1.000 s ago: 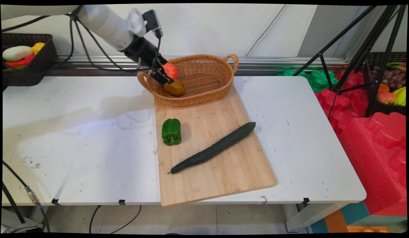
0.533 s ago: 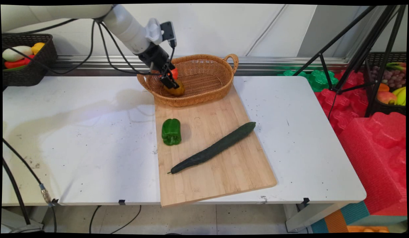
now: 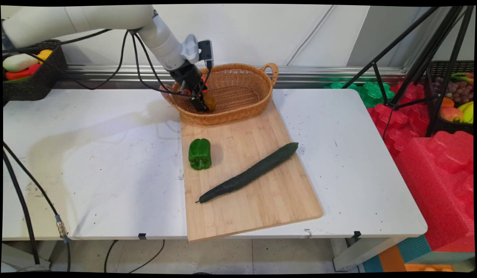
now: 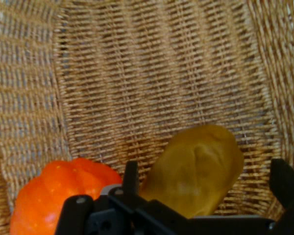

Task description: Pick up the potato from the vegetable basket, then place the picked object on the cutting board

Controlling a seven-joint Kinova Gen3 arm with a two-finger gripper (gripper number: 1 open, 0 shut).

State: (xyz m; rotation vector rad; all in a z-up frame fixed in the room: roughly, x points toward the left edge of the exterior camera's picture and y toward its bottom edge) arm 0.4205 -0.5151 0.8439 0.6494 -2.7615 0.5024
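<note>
Overhead, the end effector (image 3: 202,104) reaches down into the left end of the basket (image 3: 242,112), which stands at the desk's (image 3: 88,154) far edge, its near side resting on the far end of the board (image 3: 261,193). A potato (image 3: 210,102) shows just beside the black fingers, and a sliver of an orange-red thing (image 3: 203,80) shows behind the wrist. On the board, a green pepper (image 3: 200,153) sits near the left edge, and a cucumber (image 3: 248,173) lies slantwise across the middle, well apart from the basket.

From the hand, the end effector (image 4: 206,183) is spread wide, one finger (image 4: 131,177) left of the potato (image 4: 196,169) and the other finger (image 4: 286,183) well off to its right. The potato lies between them on the basket's (image 4: 137,73) woven floor; whether the left finger touches it I cannot tell. An orange pumpkin (image 4: 59,191) sits just beside the left finger.
</note>
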